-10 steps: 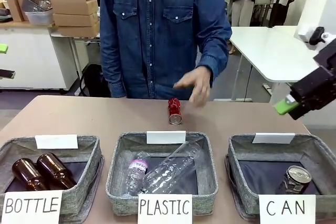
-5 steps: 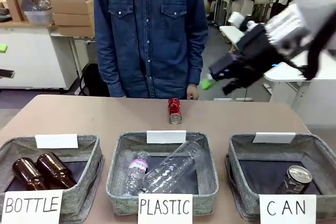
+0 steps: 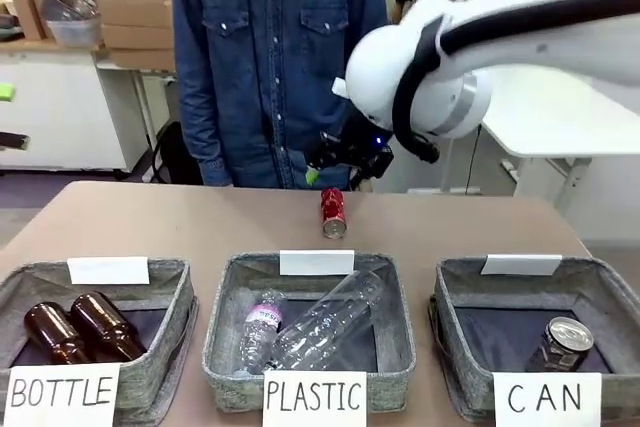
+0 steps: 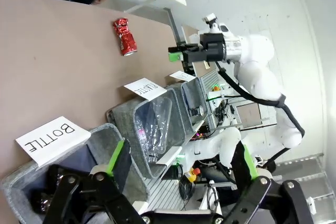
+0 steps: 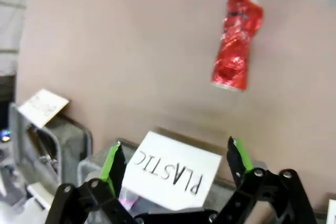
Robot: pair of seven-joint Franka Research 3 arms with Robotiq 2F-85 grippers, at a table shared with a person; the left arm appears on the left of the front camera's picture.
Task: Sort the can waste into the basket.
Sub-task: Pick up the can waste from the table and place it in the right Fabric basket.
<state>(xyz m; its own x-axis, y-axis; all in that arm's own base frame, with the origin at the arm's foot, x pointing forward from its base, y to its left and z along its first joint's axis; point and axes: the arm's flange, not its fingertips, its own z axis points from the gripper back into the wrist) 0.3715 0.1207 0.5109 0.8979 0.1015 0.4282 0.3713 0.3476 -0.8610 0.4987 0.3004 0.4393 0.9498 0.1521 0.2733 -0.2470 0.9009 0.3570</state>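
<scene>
Two drink cans: one crushed red can (image 3: pixel 333 211) lying on the bench near its far edge, and one dark-sided can (image 3: pixel 562 341) with a silver top inside the basket signed "CAN" (image 3: pixel 600 292). Three grey fabric baskets stand in a row along the bench's near edge, counting also the ones signed "BOTTLE" (image 3: pixel 172 282) and "PLASTIC" (image 3: pixel 395 292). Two brown glass bottles (image 3: pixel 78 328) lie in the first, two clear plastic bottles (image 3: pixel 310 326) in the middle one. Six white paper signs in all.

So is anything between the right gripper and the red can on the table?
Nothing visible. The open right gripper hangs above the table, and only bare tabletop lies between it and the crushed red can. The PLASTIC basket sits nearer the robot.
</scene>
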